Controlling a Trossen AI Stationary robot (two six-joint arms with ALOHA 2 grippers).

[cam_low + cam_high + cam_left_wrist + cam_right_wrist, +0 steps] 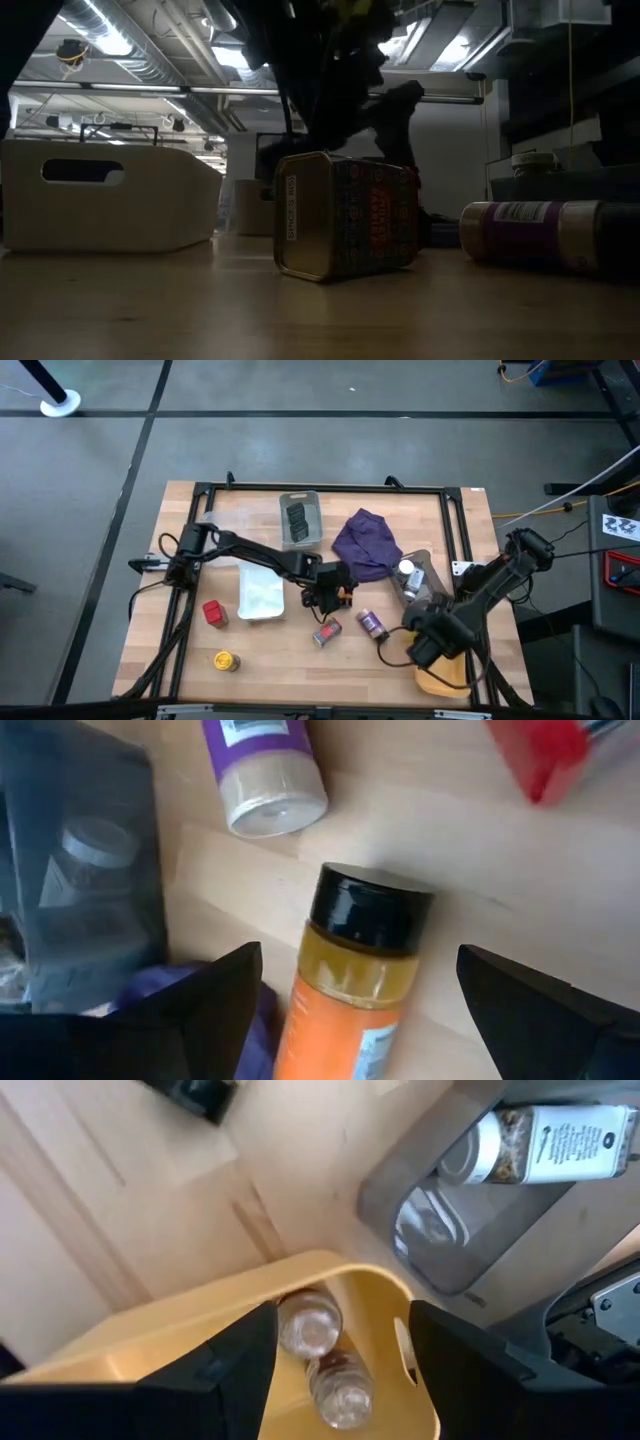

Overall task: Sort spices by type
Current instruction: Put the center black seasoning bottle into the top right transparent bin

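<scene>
- Left gripper (338, 598) over mid-table, fingers spread wide and holding nothing; orange jar (345, 995) with black cap lies on its side between them, clear of both fingers (215, 1005).
- In the high view that jar (345, 596) sits just beside the purple cloth (366, 544).
- Patterned tin (326, 632) and purple-labelled jar (371, 623) lie on bare wood just in front of the left gripper, near each other, not touching.
- Red tin (214, 612) and yellow jar (226, 660) sit well apart at front left, open wood around them.
- Right gripper (432, 643) at front right above the yellow tray (445, 680), fingers parted, nothing between them.
- Right wrist view: two clear jars (325, 1350) lie inside the yellow tray, plus a white-capped jar (545, 1145) in the grey tray (440, 1245) beside it.
- Low view: tin (345, 215) on its side, tilted, purple-labelled jar (530, 232) flat beside it; white tray (100, 195) behind.
- High view: grey tray (300, 520) at the back edge holds dark jars (297, 520).
</scene>
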